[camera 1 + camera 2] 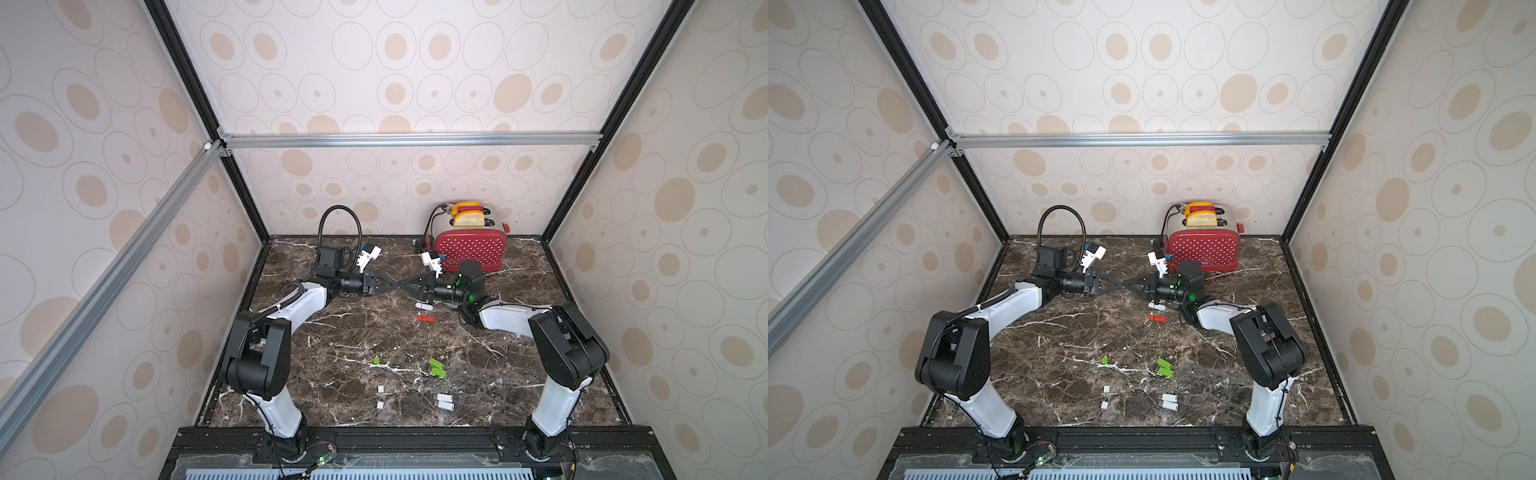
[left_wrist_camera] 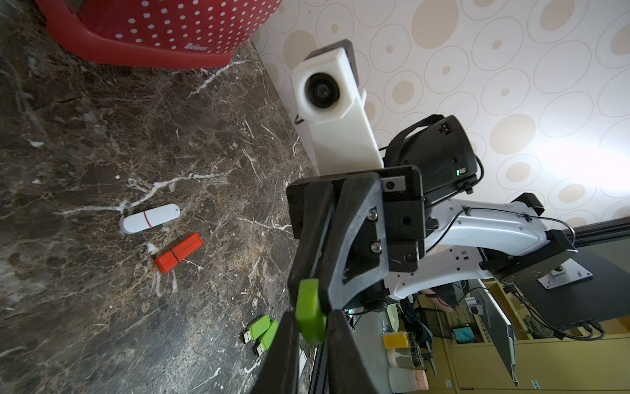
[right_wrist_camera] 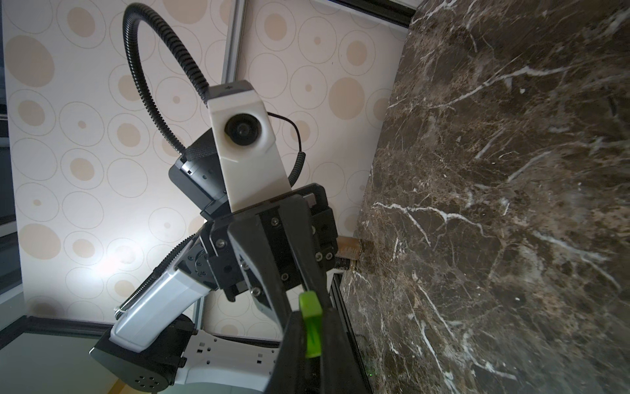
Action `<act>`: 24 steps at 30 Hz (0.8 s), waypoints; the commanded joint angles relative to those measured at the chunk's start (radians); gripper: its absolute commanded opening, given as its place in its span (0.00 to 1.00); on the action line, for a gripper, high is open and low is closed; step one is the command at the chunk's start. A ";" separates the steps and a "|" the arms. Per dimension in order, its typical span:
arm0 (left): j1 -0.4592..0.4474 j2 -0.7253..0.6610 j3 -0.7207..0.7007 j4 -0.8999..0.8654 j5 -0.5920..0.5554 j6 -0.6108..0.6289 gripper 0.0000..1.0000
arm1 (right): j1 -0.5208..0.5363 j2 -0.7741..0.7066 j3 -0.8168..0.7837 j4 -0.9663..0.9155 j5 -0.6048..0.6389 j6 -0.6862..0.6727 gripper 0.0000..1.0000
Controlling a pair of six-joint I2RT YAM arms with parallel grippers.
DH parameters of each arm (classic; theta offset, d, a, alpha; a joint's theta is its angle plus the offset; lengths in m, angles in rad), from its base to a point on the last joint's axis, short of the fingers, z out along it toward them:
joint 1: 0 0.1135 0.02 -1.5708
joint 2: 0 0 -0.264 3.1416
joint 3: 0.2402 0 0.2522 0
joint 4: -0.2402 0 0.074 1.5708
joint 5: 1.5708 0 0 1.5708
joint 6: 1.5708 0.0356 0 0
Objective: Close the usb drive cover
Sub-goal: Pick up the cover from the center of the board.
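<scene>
My left claw (image 1: pixel 394 284) is clenched on one end of a green usb drive (image 2: pixel 308 312). My right claw (image 1: pixel 404 284) is clamped tight on the other end, so the two claws meet tip to tip with the drive pinched between them.

From my left wrist the drive shows as a chunky, rounded block of bright green plastic, wedged between my black fingers (image 2: pixel 283 358). From my right wrist it appears edge-on, thin and slightly translucent. I cannot tell where its cover ends and its body begins, nor whether the cover is fully seated.

I hold the drive up off the marble table (image 1: pixel 332 332), over its rear middle, just in front and to the left of the red dotted toaster (image 1: pixel 471 251). On the table nearby lie a capped white drive (image 2: pixel 150 218) and a red drive (image 2: pixel 178 252). Nearer my bases are two uncapped green drives (image 2: pixel 260 331), a loose green cap (image 1: pixel 376 360), two white caps (image 1: pixel 380 389) and two uncapped white drives (image 1: pixel 444 397).
</scene>
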 commanded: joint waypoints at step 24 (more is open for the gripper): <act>-0.011 -0.022 0.032 0.009 0.023 0.012 0.04 | 0.011 -0.003 -0.013 -0.040 -0.006 -0.059 0.25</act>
